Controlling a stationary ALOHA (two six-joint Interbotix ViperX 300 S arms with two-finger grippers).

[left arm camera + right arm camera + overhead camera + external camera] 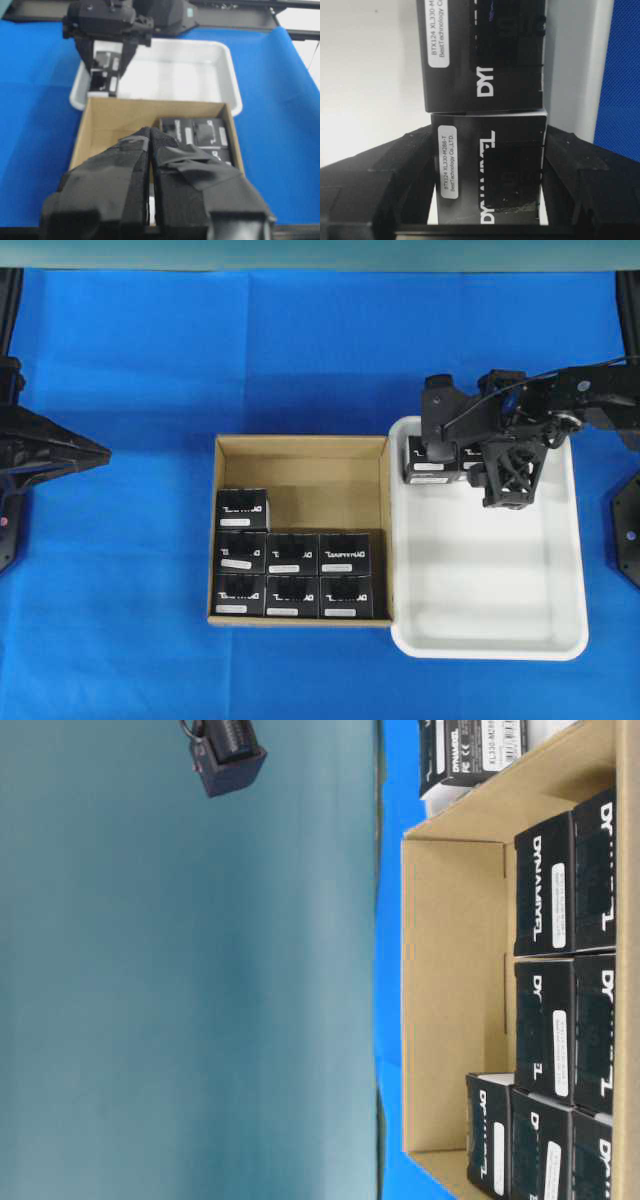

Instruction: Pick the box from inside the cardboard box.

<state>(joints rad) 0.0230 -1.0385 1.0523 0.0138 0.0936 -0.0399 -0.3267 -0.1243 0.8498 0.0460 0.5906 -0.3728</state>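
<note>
Nearest the right wrist camera, a black box [487, 170] with a white label strip sits between the two fingers [375, 185] of the right end effector [478, 462]; both fingers lie against its sides, so the end effector is clenched on it. A second black box [482, 55] touches it just beyond, at 12 o'clock in that view. Both boxes rest in the white tray [560, 570], in its corner at about 11 o'clock in the overhead view, where the second box [431, 462] shows beside the arm.

Left wrist view: the left end effector [150, 137] fills the foreground with its fingers pressed together, grasping nothing, above the blue surface beside the cardboard box [115, 112].

Overhead view: the cardboard box [300, 448] lies on the blue surface [150, 370], touching the tray's edge at its 3 o'clock side. Seven black boxes stand inside: two rows of three along the 6 o'clock wall, and a single box [242, 510] above them against the 9 o'clock wall. The portion toward 12 o'clock shows bare tan floor.

Table-level view: the boxes [565, 885] in the cardboard box stand upright, touching one another.
</note>
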